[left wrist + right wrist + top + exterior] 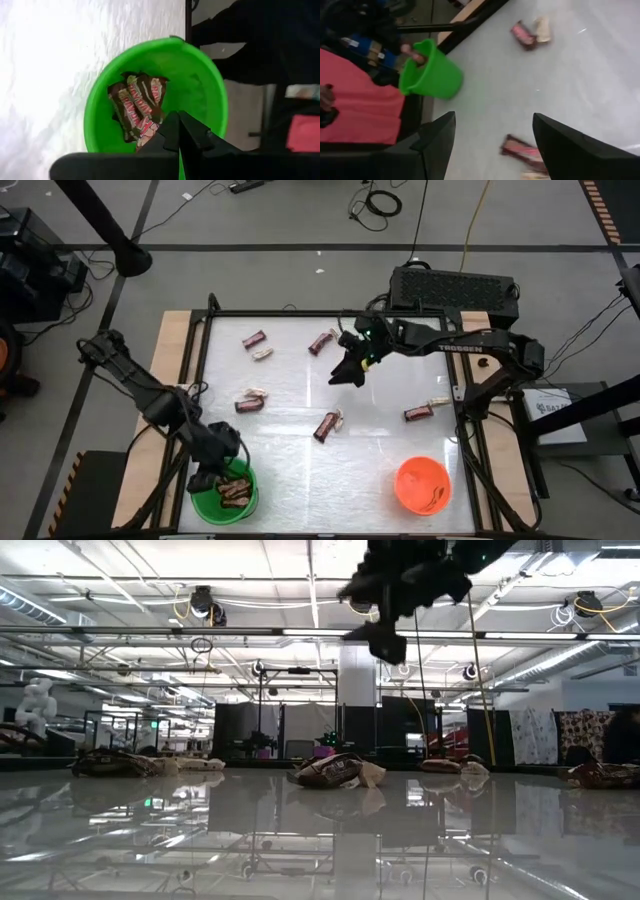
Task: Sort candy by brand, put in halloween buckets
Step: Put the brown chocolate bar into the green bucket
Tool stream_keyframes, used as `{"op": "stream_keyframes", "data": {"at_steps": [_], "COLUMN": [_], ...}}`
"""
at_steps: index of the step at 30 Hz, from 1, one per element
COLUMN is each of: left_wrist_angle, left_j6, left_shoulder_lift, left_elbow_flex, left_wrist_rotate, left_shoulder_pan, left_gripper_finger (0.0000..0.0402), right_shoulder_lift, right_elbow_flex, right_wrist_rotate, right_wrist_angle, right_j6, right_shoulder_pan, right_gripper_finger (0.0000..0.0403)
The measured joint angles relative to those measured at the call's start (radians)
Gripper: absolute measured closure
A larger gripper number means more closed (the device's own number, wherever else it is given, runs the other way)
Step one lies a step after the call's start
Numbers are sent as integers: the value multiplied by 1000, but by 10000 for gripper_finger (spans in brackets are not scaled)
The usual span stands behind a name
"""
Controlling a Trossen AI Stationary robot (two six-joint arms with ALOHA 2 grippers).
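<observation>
At the table's near left corner, the left gripper [207, 477] is hovering over the green bucket [213, 505], its jaws pressed together and holding a candy bar. Dark reddish-brown candy bars [136, 106] are lying inside that bucket. Across the middle of the table [390, 445], loose candy pairs [327, 424] are lying scattered. Above them, the right gripper [350, 370] is hanging with jaws spread wide, empty. The orange bucket [421, 484] is sitting near the right front corner.
</observation>
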Motion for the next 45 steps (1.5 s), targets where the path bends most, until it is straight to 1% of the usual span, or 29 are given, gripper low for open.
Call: {"op": "stream_keyframes", "data": {"at_steps": [2,6,10,12,18,22,24,27,32,35,38,40,42,45], "left_wrist_angle": [-5,-21,-100,-132,-147,-147,-147,-149,-185,-197,-190,-179,-153,-61], "left_j6": [27,107,129,129,124,124,105,75,85,137,216,264,284,363], "left_shoulder_lift": [12,42,45,45,45,45,43,31,4,-7,-8,-6,-2,0], "left_elbow_flex": [0,0,0,0,0,0,0,0,0,1,1,1,1,1], "left_wrist_rotate": [-16,-68,-163,-190,-196,-137,-140,-174,-235,-284,-337,-414,-502,-519], "left_shoulder_pan": [-25,-67,-86,-86,-86,-66,-46,-10,74,140,219,271,328,412], "left_gripper_finger": [401,397,382,376,355,319,300,274,239,224,219,219,219,219], "right_shoulder_lift": [0,0,0,0,0,0,0,0,0,0,0,0,0,0], "right_elbow_flex": [19,65,89,93,94,94,94,94,94,94,94,94,94,94], "right_wrist_rotate": [9,38,155,183,216,232,233,233,232,231,235,247,287,360], "right_wrist_angle": [-30,-146,-244,-253,-254,-255,-255,-268,-360,-470,-619,-739,-856,-989], "right_j6": [48,108,150,164,197,193,180,168,124,90,56,49,45,0], "right_shoulder_pan": [32,101,168,192,235,241,238,238,238,238,234,230,225,208], "right_gripper_finger": [147,147,147,147,147,147,147,147,147,147,147,147,147,147]}}
